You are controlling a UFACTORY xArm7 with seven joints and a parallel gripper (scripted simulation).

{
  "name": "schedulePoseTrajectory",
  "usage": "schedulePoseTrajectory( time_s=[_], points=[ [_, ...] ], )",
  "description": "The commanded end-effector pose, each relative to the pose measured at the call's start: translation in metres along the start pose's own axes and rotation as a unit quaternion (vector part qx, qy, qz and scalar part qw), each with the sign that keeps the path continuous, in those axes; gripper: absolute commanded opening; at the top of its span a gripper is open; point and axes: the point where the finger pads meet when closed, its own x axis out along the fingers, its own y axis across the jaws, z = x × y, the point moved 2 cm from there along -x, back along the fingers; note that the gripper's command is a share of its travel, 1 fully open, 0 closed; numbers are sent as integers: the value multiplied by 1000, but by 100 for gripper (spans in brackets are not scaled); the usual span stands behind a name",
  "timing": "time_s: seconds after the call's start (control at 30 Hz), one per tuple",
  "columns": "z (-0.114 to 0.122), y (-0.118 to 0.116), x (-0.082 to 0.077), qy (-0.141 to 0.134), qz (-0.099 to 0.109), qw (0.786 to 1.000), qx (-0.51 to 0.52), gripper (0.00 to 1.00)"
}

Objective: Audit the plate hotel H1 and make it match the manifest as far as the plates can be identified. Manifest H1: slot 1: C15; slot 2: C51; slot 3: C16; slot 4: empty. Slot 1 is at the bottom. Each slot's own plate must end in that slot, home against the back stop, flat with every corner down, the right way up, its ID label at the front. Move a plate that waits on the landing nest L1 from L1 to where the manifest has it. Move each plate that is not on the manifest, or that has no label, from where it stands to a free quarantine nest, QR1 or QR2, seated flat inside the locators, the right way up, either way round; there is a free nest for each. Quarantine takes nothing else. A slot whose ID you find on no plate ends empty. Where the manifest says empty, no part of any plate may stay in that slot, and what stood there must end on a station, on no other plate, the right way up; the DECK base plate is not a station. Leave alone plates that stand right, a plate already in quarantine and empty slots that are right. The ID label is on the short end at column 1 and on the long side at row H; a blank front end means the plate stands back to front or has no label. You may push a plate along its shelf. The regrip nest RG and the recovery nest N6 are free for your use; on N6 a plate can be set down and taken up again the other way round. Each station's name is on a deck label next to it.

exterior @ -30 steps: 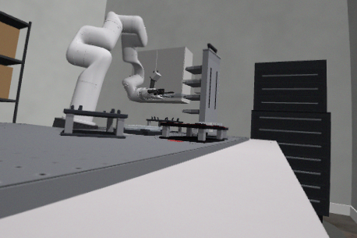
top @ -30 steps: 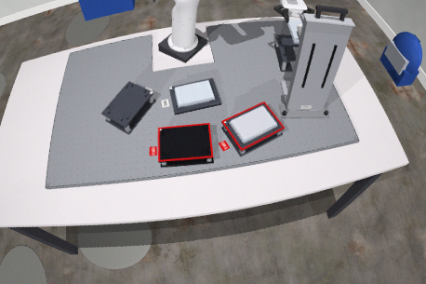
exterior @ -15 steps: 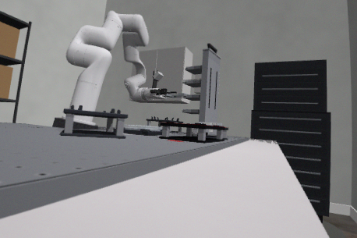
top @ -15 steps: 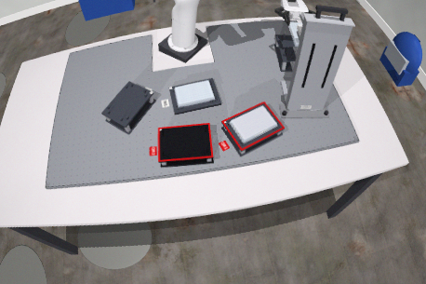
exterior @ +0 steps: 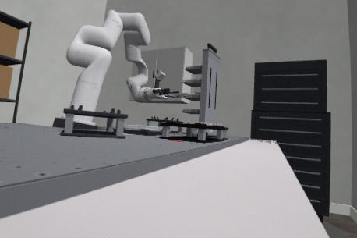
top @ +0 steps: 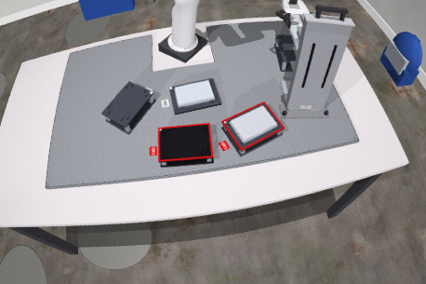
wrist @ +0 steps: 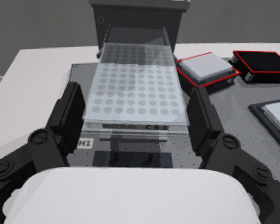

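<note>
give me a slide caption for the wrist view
Gripper clamps a clear well plate by its long sides, facing the plate hotel.
</note>
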Motion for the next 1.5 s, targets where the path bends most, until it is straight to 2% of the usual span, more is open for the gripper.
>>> schedulePoseTrajectory(
  time_s=[0.0,1.03,1.47],
  points=[
    [-1,-1,5,0,0,1000,2,0],
    [-1,-1,41,0,0,1000,2,0],
    [-1,-1,42,0,0,1000,2,0]
  ],
)
